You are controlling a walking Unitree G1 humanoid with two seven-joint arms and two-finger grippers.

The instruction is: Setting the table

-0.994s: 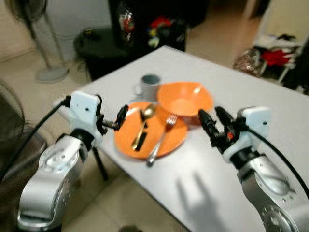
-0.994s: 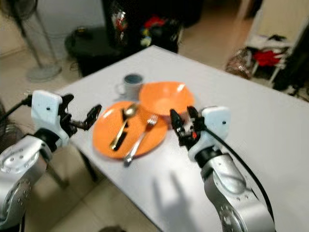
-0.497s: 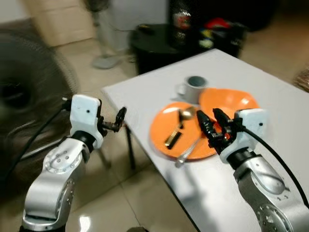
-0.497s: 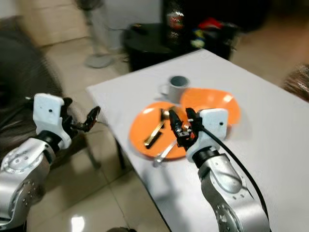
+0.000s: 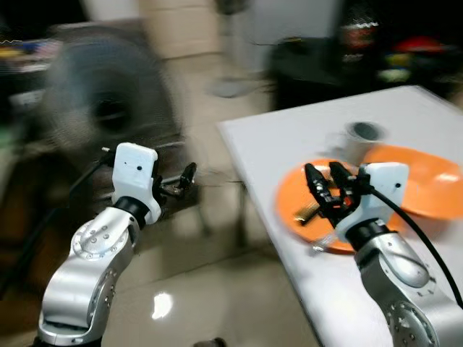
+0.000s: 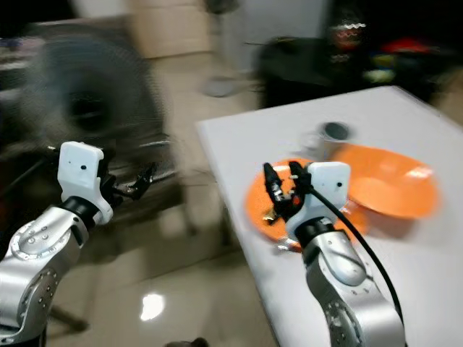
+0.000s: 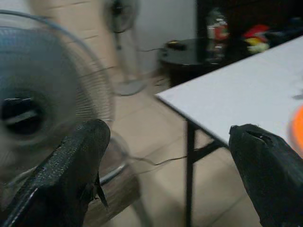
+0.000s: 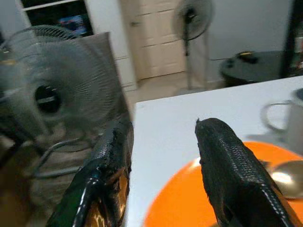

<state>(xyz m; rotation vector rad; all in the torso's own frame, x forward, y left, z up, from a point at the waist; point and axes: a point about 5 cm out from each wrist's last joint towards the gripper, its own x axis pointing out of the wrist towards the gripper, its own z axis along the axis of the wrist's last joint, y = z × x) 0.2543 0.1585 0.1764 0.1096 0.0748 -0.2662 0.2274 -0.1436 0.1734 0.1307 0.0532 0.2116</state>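
Observation:
An orange plate [image 5: 293, 206] lies near the left edge of the white table [image 5: 289, 134], blurred. On the plate rests a spoon [image 8: 284, 176]. Beside it sit an orange bowl [image 5: 430, 181] and a grey mug [image 5: 359, 136]. My right gripper [image 5: 324, 182] hovers open over the plate's near side, nothing between its fingers [image 8: 227, 165]. My left gripper [image 5: 185, 177] is open too, held out over the floor to the left of the table, apart from it.
A big floor fan [image 5: 101, 108] stands close on the left, just beyond the left gripper. A black round table [image 5: 318, 61] with clutter is behind the white table. A standing fan [image 8: 191, 19] is by the far wall. Glossy tiled floor [image 5: 210, 289] lies below.
The camera has swung to the left, so the table and dishes now sit at the right of the picture and the floor fan has come into view. Both grippers keep their open pose.

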